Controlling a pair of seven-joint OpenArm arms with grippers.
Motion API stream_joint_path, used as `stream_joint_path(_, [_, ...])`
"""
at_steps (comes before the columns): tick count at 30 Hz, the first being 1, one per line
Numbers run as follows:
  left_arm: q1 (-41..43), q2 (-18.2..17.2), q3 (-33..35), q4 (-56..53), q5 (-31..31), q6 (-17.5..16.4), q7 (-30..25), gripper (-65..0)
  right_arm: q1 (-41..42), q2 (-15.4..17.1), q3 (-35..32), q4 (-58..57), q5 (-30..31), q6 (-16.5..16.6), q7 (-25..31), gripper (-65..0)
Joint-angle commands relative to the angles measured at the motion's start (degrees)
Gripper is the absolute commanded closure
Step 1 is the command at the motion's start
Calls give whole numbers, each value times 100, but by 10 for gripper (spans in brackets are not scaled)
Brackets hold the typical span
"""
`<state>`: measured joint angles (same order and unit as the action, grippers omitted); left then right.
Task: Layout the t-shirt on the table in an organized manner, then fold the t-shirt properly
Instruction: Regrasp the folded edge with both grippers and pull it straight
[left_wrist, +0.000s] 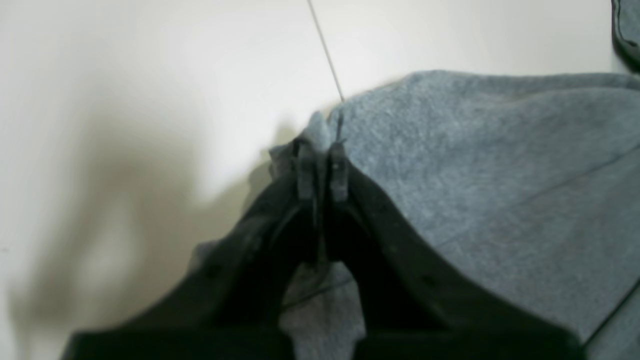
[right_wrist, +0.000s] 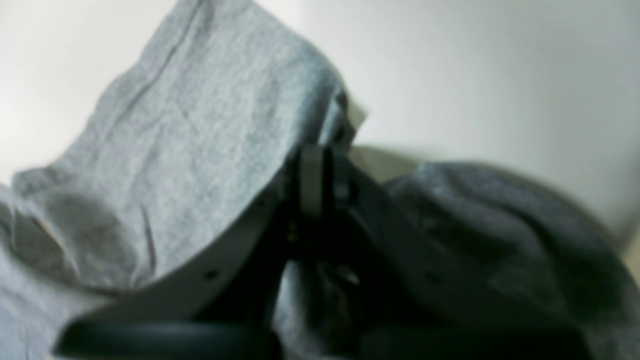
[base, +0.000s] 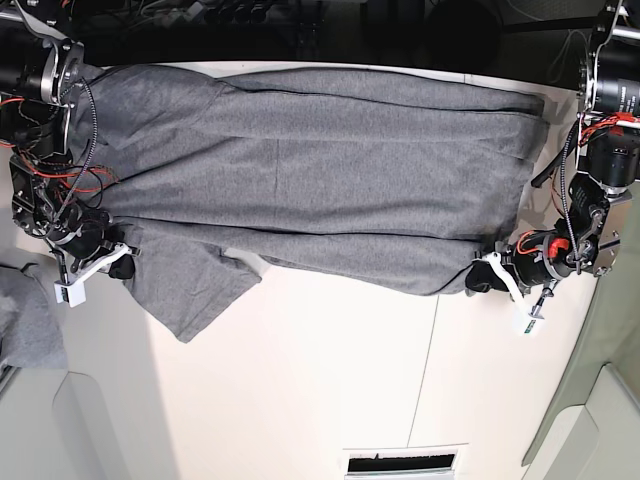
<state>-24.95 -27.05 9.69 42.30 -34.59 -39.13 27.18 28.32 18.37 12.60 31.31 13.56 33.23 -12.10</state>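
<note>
A: Left gripper (left_wrist: 320, 165) clamped on t-shirt (base: 320, 170) hem; right gripper (right_wrist: 322, 175) pinching its corner.
B: Base view alone shows it spread across table (base: 330, 380), bare white toward 6 o'clock.

Soft, blurry wrist views; sharper base view, dim along its top edge.
</note>
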Motion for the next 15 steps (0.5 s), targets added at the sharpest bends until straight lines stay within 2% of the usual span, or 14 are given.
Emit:
stream_joint_path(1, [-203,-144,-17,188,-247,-87,-83,0,133,85,2,210,37,22,52,0])
stream_joint_path(6, [-201,-463,-17,767,-807,-87,391,0,133,87,2,1113,131,22,-245,0])
stream_joint_path(11, [-201,-798,-17,1440,-1475,-87,1268,0,133,149,2,2059,763,20,-1058,0])
stream_joint_path(15, [-181,-1117,-17,1801,-2107,-87,1683,0,131,378,4,2765,1274,20,-1620,0])
